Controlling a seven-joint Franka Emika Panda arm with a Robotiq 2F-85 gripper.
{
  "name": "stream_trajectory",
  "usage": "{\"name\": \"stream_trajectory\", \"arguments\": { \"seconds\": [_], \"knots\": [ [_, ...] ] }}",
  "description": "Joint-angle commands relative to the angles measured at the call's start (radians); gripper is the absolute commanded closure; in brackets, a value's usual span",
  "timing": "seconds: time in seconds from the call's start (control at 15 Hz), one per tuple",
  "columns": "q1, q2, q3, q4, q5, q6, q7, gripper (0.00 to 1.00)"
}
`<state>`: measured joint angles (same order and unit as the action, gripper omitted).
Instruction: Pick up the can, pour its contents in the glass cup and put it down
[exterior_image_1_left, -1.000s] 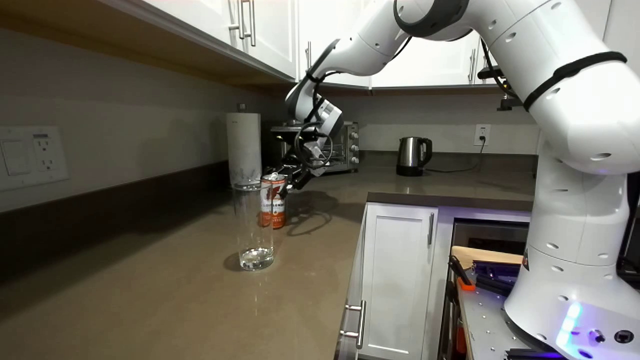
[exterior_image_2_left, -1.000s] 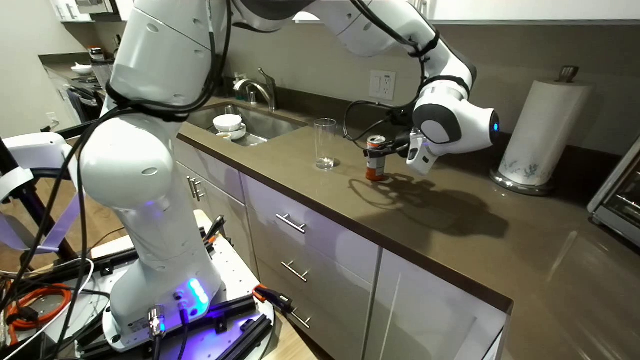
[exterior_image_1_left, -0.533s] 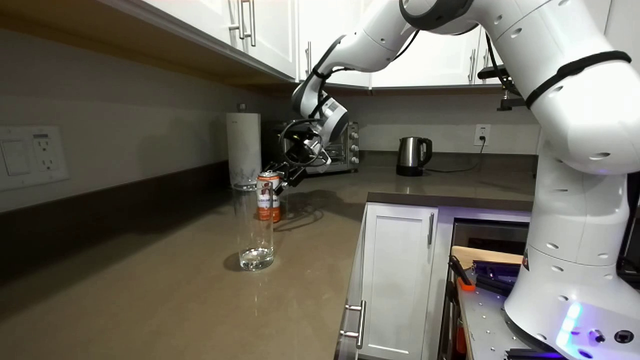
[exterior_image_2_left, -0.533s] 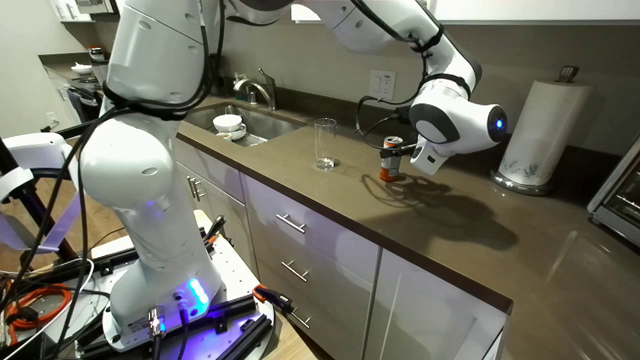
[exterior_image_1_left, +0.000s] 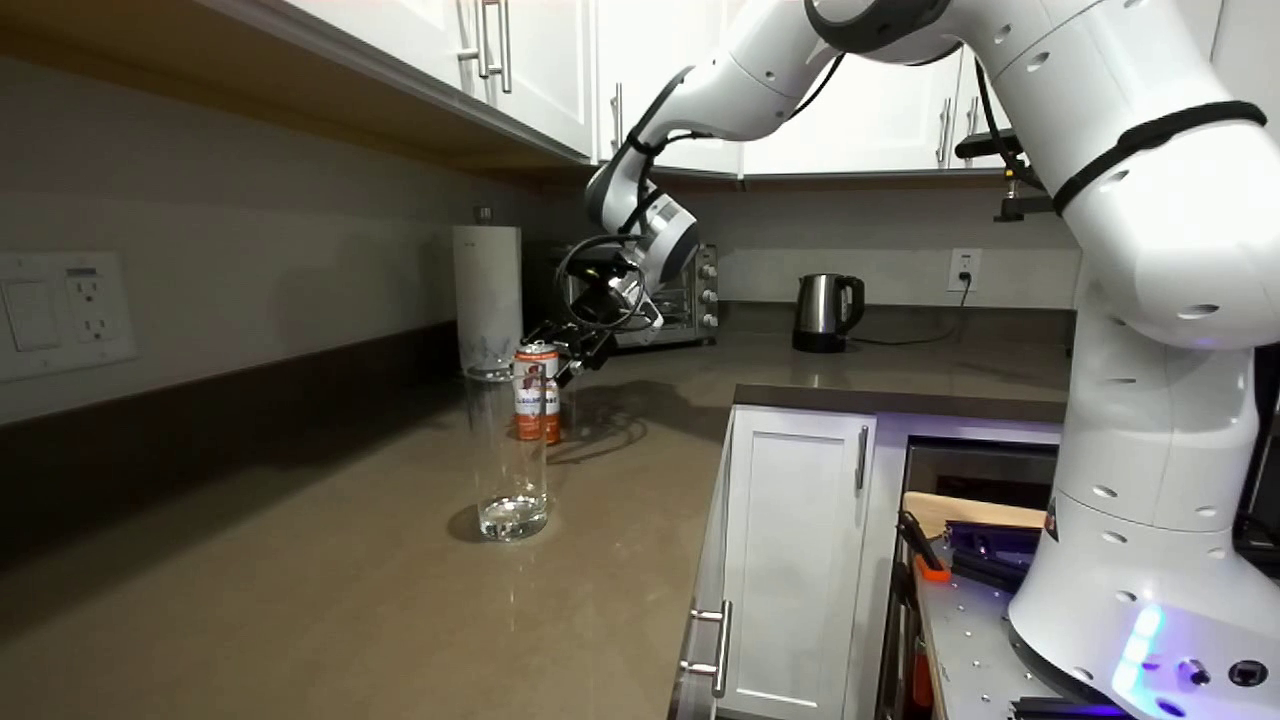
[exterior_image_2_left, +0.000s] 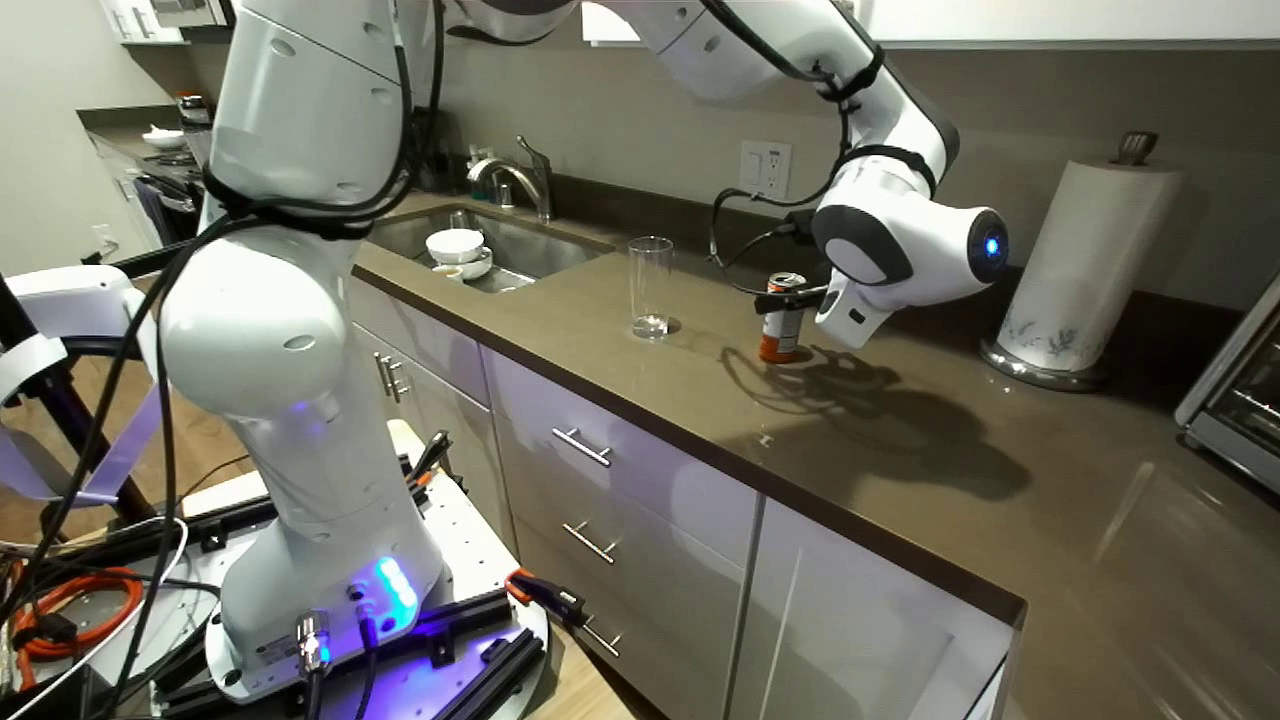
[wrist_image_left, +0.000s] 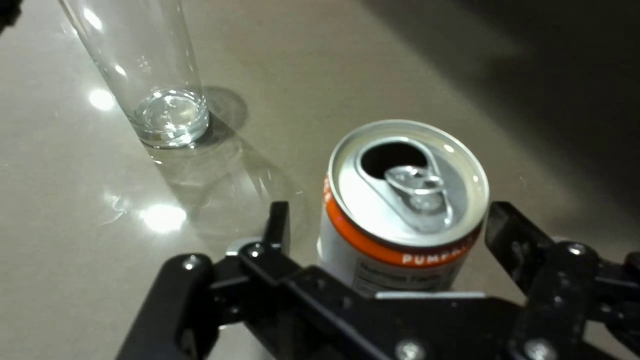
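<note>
The can, orange and white with an opened silver top, stands on the counter between the spread jaws of my gripper. In the wrist view, counter shows between the can and the left finger; the right finger lies close to the can's rim. Both exterior views show the can upright at counter level, partly covered by the gripper's dark parts. The glass cup stands apart from it, clear with a thick glinting base. In an exterior view the glass cup overlaps the can.
A paper-towel roll stands behind the arm, with a toaster oven beyond. A sink with bowls lies past the glass. The kettle is at the back, and the upper cabinets hang overhead.
The can and gripper shifted away from the glass between the two earlier moments. Since then the can has stayed in place and the gripper has barely moved. The glass has not moved.
</note>
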<state>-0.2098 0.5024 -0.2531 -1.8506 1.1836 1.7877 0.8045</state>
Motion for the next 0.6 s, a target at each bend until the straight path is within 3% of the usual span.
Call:
{"name": "stream_trajectory", "arguments": {
  "seconds": [0.0, 0.27, 0.53],
  "knots": [
    [-0.039, 0.003, 0.019, 0.037, -0.027, -0.109, -0.048, 0.0],
    [-0.055, 0.035, 0.013, 0.108, -0.112, -0.257, -0.111, 0.0],
    [-0.064, 0.066, 0.015, 0.153, -0.152, -0.33, -0.146, 0.0]
  ]
}}
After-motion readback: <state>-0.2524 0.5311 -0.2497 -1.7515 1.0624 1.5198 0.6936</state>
